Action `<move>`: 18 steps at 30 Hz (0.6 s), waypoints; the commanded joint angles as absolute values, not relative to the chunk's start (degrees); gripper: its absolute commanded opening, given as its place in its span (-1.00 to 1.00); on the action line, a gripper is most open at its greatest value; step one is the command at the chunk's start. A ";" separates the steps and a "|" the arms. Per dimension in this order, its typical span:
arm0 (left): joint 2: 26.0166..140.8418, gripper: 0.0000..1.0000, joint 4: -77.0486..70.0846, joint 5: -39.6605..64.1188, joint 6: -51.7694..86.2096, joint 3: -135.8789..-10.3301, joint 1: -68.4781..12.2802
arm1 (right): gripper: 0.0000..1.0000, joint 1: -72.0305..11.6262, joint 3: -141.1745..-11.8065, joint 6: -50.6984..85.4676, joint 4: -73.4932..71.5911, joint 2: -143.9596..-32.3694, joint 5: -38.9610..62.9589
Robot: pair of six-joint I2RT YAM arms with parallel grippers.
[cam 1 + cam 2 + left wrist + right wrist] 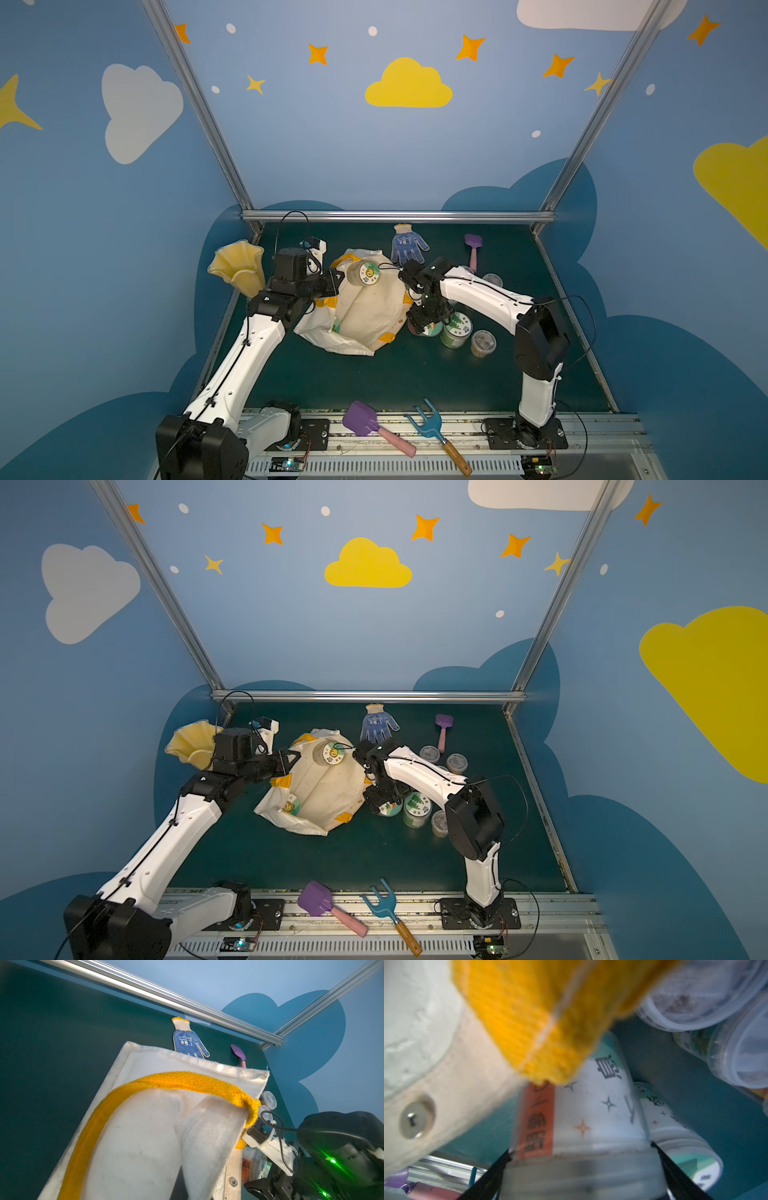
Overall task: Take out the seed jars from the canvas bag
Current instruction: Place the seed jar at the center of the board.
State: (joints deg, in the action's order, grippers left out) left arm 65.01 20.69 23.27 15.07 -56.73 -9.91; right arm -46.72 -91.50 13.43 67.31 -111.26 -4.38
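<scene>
Purple scoop (pixel 360 417): nearest, idle.
Left jaws: pinching canvas bag (pixel 365 316).
Right jaws: clasping seed jar (pixel 591 1105); lower it upright onto surface (pixel 395 374).

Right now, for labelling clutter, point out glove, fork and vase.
glove (pixel 405 246): in a top view, palm.
fork (pixel 431 429): in a top view, blue head.
vase (pixel 239 250): in a top view, ruffled rim.
</scene>
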 commanded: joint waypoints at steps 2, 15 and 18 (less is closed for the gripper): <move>63.37 -0.86 20.61 23.26 14.46 -56.50 -9.89 | 0.57 -47.26 -91.75 12.77 68.44 -114.16 -4.12; 63.18 -0.86 20.65 23.03 14.46 -56.51 -9.87 | 0.84 -47.61 -93.20 13.97 68.81 -111.91 -5.98; 63.19 -0.86 20.60 23.11 14.44 -56.48 -9.86 | 0.85 -47.35 -93.60 14.37 68.78 -110.81 -5.97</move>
State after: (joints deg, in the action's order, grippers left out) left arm 64.60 20.88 23.03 15.05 -56.66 -9.91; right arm -47.48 -92.05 13.28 67.55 -112.49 -5.17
